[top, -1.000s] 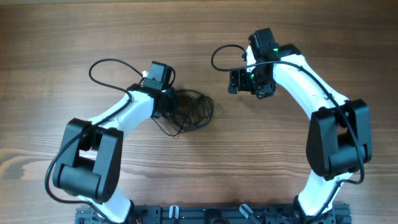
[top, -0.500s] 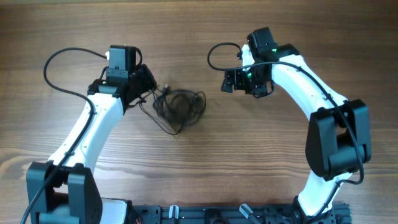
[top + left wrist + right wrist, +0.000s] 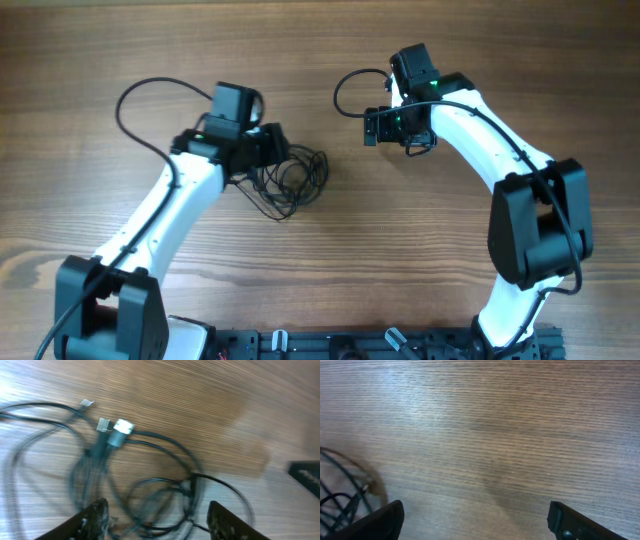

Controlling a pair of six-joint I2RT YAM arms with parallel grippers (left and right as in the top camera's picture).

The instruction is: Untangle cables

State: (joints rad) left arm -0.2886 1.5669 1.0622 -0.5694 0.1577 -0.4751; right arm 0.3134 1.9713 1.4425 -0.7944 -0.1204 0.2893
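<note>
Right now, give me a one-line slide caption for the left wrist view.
Open left pincer poised over tangled black cables, silver plug ends bunched together on the wooden table.

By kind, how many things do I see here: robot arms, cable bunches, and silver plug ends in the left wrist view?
White-and-black robot arms: 2
Tangled bunch of thin black cables: 1
Small silver plug ends: 3 visible
Total: 6

Cables (image 3: pixel 292 180): thin black cords, bunched in loose overlapping loops, lying flat on wooden surface (image 3: pixel 560 60), left of centre. Small silver-grey plug ends (image 3: pixel 121 426) clustered close together at one edge of tangle. Strands cross, interlaced.
</note>
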